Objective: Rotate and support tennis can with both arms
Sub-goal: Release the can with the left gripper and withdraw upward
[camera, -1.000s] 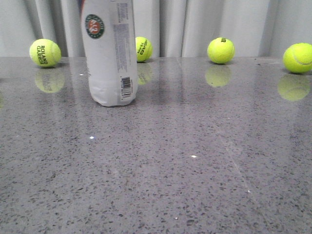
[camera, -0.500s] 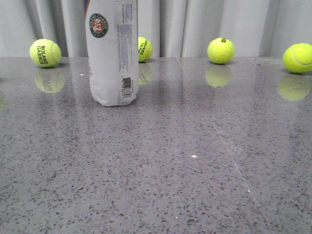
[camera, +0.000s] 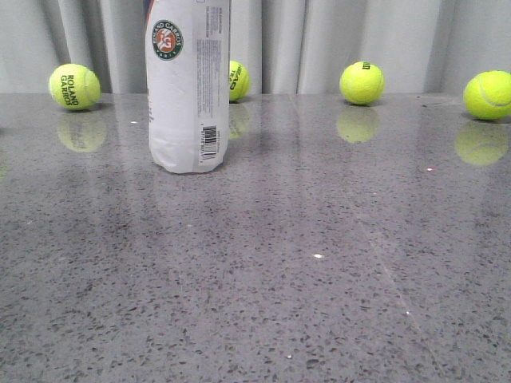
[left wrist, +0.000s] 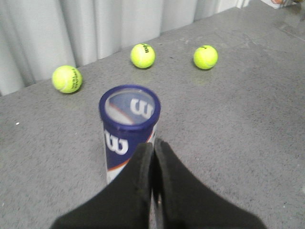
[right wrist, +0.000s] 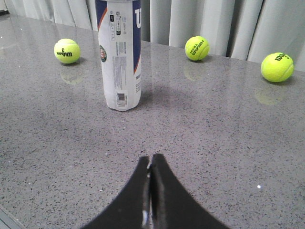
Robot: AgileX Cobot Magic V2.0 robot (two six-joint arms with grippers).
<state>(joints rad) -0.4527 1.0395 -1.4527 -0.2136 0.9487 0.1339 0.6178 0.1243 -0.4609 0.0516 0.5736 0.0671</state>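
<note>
**Can upright, both grippers closed and clear of it**

The tennis can (camera: 188,88) stands on its ribbed base toward the far-left part of the grey speckled worktop (camera: 319,263), looking upright or very nearly so, its Roland Garros emblem (camera: 167,39) and barcode (camera: 209,142) facing the front camera. Its top runs out of the front view, but my left wrist camera looks down on the navy lid (left wrist: 129,106) with the white W.

My left gripper (left wrist: 153,148) hovers above and just beside the can's upper end, fingers pressed together with nothing between them; I cannot tell whether the tips touch the can. My right gripper (right wrist: 149,164) is also closed and empty, raised over the worktop and well apart from the can, aimed at its lower body.

4 yellow tennis balls line the far edge: a Roland Garros ball (camera: 74,86) near the far-left corner, a Head ball (camera: 235,80) just behind the can, 1 (camera: 362,82) right of centre, and 1 (camera: 488,95) by the right edge.

I judge the rotating step done, with the can standing unsupported, so the support step is in hand. Next, I would part both pairs of fingers and bring my right gripper in toward the can's lower body, gently, since a tall light tube tips easily.
</note>
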